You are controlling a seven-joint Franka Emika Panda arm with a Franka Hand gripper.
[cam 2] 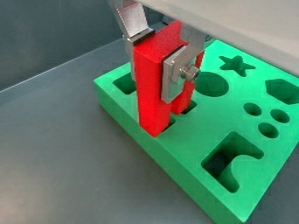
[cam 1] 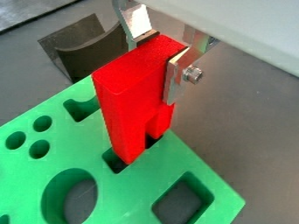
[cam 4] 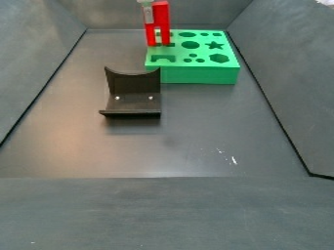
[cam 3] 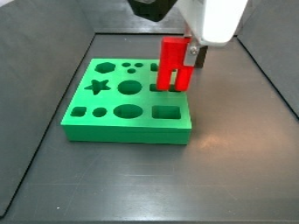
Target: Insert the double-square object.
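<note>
The bright red double-square object stands upright with the ends of its two prongs just above the cut-outs at one end of the green board; all of it is above the board. It also shows in the wrist view and in both side views. My gripper is shut on its upper part, one silver finger on each side, as also seen in a wrist view and a side view. The prong tips are in view just above the board.
The green board has star, round, square and other cut-outs. A dark grey block with a curved notch stands on the dark floor apart from the board, also in a wrist view. Sloped walls surround the floor.
</note>
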